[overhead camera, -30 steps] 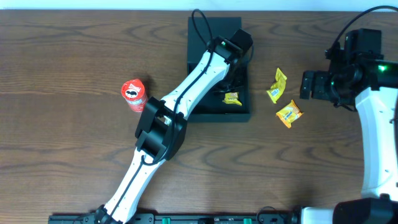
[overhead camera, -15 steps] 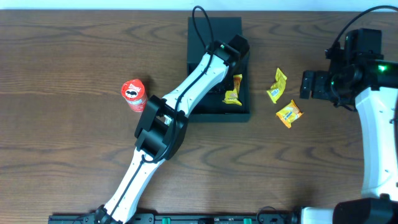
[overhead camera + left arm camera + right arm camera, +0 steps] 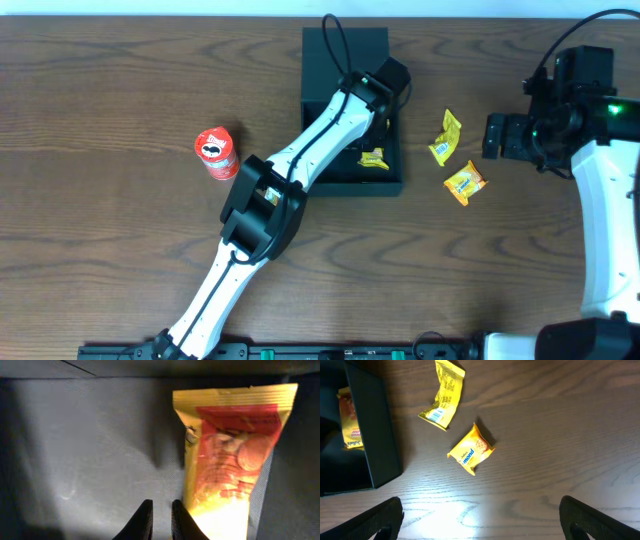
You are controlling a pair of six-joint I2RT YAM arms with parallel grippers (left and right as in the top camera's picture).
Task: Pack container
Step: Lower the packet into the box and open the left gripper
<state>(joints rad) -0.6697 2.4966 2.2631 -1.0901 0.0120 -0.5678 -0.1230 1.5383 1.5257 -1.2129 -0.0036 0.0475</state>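
The black container (image 3: 345,60) stands open at the back middle of the table, and its wall also shows in the right wrist view (image 3: 375,435). My left arm (image 3: 330,125) reaches into it. My left gripper (image 3: 161,503) is shut and empty, low over the container floor, with a yellow-red snack packet (image 3: 230,455) just to its right. That packet (image 3: 373,158) lies in the container's front right corner. Two more yellow packets (image 3: 446,137) (image 3: 465,183) lie on the table to the right. My right gripper (image 3: 480,507) is wide open and empty above bare wood near them.
A red can (image 3: 216,152) stands on the table left of the container, near my left arm's elbow. In the right wrist view the two loose packets (image 3: 444,397) (image 3: 471,449) lie right of the container wall.
My left wrist shifted slightly right and back inside the container. The packet seen beside the wrist half a second ago is now partly hidden from overhead. The right arm has not moved.
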